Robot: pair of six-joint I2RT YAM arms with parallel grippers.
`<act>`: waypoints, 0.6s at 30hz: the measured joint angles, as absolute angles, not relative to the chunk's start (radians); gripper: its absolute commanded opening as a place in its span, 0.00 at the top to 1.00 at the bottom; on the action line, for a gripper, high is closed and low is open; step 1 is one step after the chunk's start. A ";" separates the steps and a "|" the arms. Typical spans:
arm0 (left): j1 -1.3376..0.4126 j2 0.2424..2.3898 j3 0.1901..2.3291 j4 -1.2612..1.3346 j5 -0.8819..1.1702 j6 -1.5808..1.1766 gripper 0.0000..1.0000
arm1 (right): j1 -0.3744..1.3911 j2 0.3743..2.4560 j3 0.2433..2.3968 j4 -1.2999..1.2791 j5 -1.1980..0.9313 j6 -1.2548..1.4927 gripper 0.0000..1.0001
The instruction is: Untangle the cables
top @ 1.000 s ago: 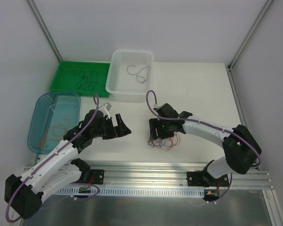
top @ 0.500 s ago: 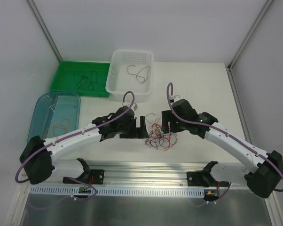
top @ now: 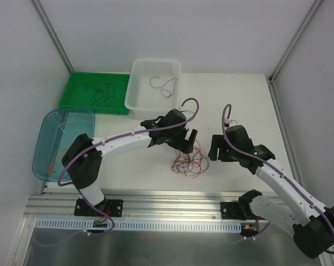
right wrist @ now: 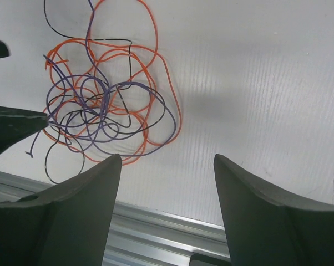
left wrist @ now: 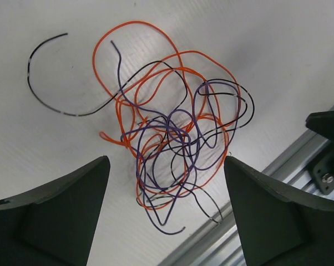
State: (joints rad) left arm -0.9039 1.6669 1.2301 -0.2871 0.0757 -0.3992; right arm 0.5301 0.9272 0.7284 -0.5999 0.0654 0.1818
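A tangle of thin orange, purple and black cables [top: 190, 160] lies on the white table near the front rail. It shows in the left wrist view [left wrist: 172, 133] and the right wrist view [right wrist: 103, 105]. My left gripper [top: 188, 141] is open and empty, hovering just above the tangle's far edge. My right gripper [top: 216, 151] is open and empty, right of the tangle and apart from it. One black strand [left wrist: 50, 83] curls out to the side of the pile.
A white basket [top: 155, 88] with two loose strands stands at the back. A green tray [top: 95, 92] with dark strands is at the back left. A blue bin [top: 63, 141] with orange strands is at the left. The aluminium rail [top: 172, 200] runs along the front.
My left arm has swung right and forward over the tangle. My right arm has pulled back to the right, leaving the tangle uncovered on the table.
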 measured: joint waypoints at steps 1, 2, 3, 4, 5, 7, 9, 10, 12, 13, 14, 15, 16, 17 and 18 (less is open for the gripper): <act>-0.904 1.689 1.246 -0.287 0.091 -0.346 0.16 | 0.525 0.908 0.726 -0.599 0.065 0.182 0.28; -0.904 1.705 1.256 -0.286 0.106 -0.307 0.16 | 0.524 0.894 0.724 -0.599 0.065 0.182 0.28; -0.904 1.723 1.264 -0.285 0.125 -0.241 0.16 | 0.521 0.878 0.722 -0.600 0.065 0.182 0.28; -0.904 1.736 1.270 -0.285 0.142 -0.188 0.16 | 0.519 0.862 0.720 -0.600 0.066 0.182 0.28; -0.904 1.746 1.272 -0.285 0.155 -0.146 0.16 | 0.516 0.845 0.717 -0.600 0.066 0.182 0.28; -0.904 1.763 1.275 -0.285 0.175 -0.044 0.16 | 0.512 0.814 0.709 -0.601 0.068 0.182 0.28; -0.904 1.775 1.275 -0.287 0.187 0.054 0.19 | 0.509 0.785 0.704 -0.609 0.070 0.182 0.28; -0.904 1.777 1.275 -0.287 0.195 0.098 0.24 | 0.508 0.772 0.702 -0.613 0.072 0.182 0.28; -0.904 1.779 1.279 -0.289 0.213 0.178 0.29 | 0.504 0.751 0.701 -0.625 0.078 0.181 0.28; -0.904 1.780 1.283 -0.289 0.224 0.215 0.29 | 0.501 0.744 0.701 -0.630 0.081 0.181 0.28; -0.904 1.781 1.289 -0.288 0.233 0.256 0.29 | 0.500 0.738 0.701 -0.635 0.086 0.181 0.28; -0.904 1.781 1.292 -0.287 0.242 0.284 0.32 | 0.498 0.733 0.701 -0.642 0.091 0.180 0.28; -0.904 1.782 1.296 -0.287 0.255 0.310 0.32 | 0.498 0.730 0.701 -0.648 0.094 0.180 0.28; -0.904 1.785 1.300 -0.286 0.265 0.333 0.35 | 0.496 0.728 0.701 -0.651 0.094 0.180 0.28; -0.904 1.790 1.305 -0.285 0.279 0.351 0.36 | 0.495 0.727 0.701 -0.654 0.095 0.180 0.28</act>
